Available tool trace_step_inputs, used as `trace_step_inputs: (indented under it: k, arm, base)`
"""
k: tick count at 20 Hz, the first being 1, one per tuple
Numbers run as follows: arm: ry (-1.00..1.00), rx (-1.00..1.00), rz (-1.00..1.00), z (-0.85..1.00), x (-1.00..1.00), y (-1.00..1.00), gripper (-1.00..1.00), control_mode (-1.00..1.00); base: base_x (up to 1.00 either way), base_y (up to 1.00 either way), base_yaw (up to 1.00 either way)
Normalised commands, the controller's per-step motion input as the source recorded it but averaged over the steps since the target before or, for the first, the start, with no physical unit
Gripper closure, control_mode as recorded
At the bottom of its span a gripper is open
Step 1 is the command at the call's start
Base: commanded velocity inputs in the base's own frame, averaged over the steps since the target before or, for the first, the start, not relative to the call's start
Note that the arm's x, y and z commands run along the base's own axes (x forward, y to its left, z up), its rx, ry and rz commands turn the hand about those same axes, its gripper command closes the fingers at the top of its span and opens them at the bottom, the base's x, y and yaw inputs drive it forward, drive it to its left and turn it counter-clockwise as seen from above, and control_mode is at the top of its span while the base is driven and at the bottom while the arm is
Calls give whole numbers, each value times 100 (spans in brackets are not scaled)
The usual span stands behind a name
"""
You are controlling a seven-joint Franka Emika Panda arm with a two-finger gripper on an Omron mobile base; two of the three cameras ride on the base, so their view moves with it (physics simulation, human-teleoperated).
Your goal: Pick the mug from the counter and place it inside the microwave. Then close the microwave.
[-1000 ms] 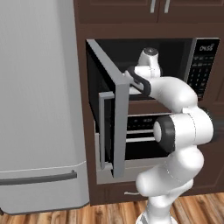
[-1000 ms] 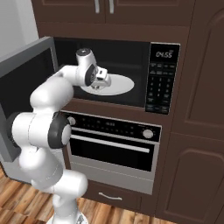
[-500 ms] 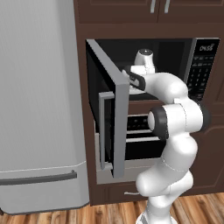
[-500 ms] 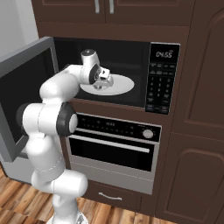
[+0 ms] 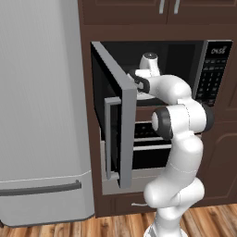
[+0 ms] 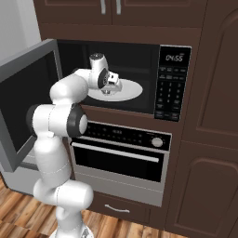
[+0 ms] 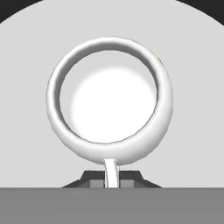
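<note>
pincer (image 7: 112, 180): clamped on the mug's handle
mug (image 7: 109, 98): just ahead, over the white turntable (image 6: 132, 90)
microwave (image 6: 174, 79): door swung wide

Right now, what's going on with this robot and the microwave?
The robot arm is reaching into the open microwave, with its tool shut on the handle of a white mug. The mug sits over the white turntable. The microwave door stands wide open, not yet closed.

Smooth matt white mug (image 7: 109, 100), glossy dark glass microwave (image 6: 174, 83) door, varnished wood-plank floor (image 6: 18, 218).
</note>
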Motion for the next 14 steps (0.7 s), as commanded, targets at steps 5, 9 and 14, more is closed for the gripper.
trace_step_inputs:
  k: [5, 9, 14]
  arm:
    - [1, 0, 0, -20, 13, 0, 100, -100]
    - [0, 0, 0, -20, 14, 0, 100, -100]
    - [0, 0, 0, -4, 2, 0, 100, -100]
  base:
    - [0, 0, 0]
    - [0, 0, 0]
    - [0, 0, 0]
